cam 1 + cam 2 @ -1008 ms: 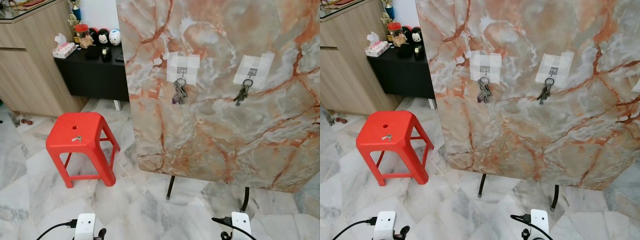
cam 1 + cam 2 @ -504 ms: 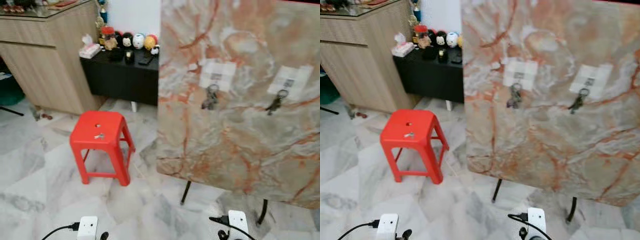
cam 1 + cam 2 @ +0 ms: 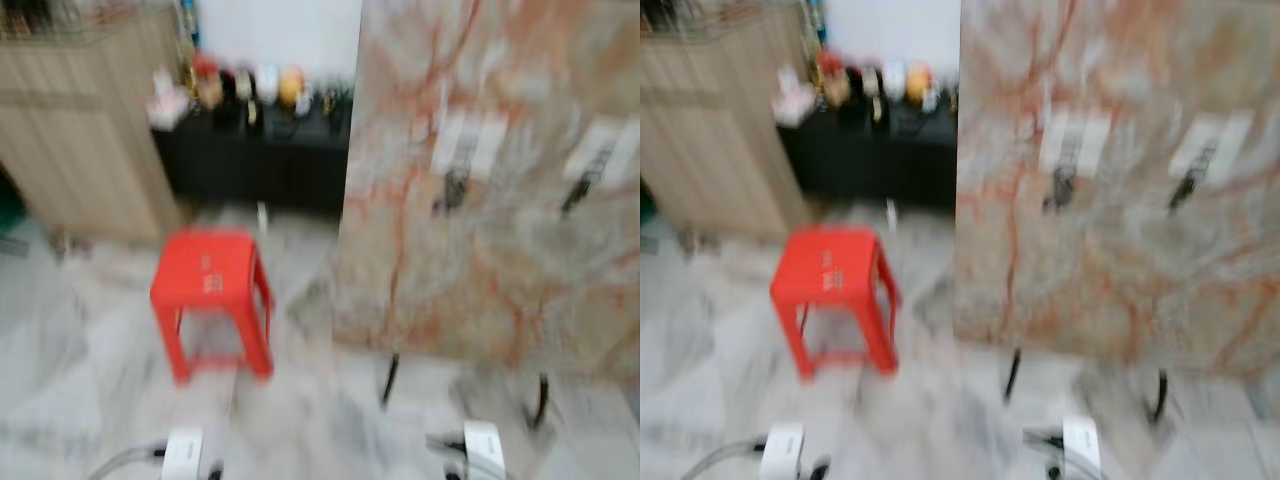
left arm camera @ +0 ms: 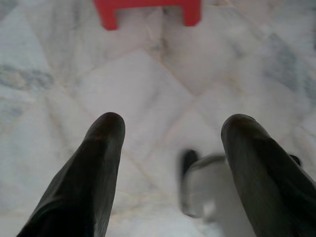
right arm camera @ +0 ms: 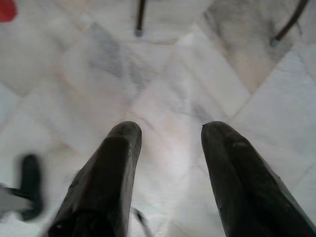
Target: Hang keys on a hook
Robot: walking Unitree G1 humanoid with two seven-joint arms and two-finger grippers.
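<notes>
The head views are blurred by motion. A red plastic stool (image 3: 210, 290) stands on the floor left of centre, with a small pale key (image 3: 212, 284) on its seat. To its right a marble board (image 3: 500, 270) on black legs carries two taped hooks, and a key bunch hangs from each (image 3: 455, 190) (image 3: 577, 195). Both arms hang low, their white wrists (image 3: 183, 455) (image 3: 483, 450) at the picture's bottom edge. My left gripper (image 4: 173, 133) is open over bare floor, the stool's feet (image 4: 148, 10) beyond it. My right gripper (image 5: 170, 133) is open too, facing the board's legs (image 5: 140, 17).
A wooden cabinet (image 3: 80, 130) stands at the far left. Beside it is a low black table (image 3: 260, 150) with small figures and a tissue box. Marble floor tiles (image 3: 90, 380) stretch between me and the stool.
The whole picture has shifted right and gone blurry, so the camera has moved. The stool, board and hanging keys keep their places relative to each other. Both grippers stay open.
</notes>
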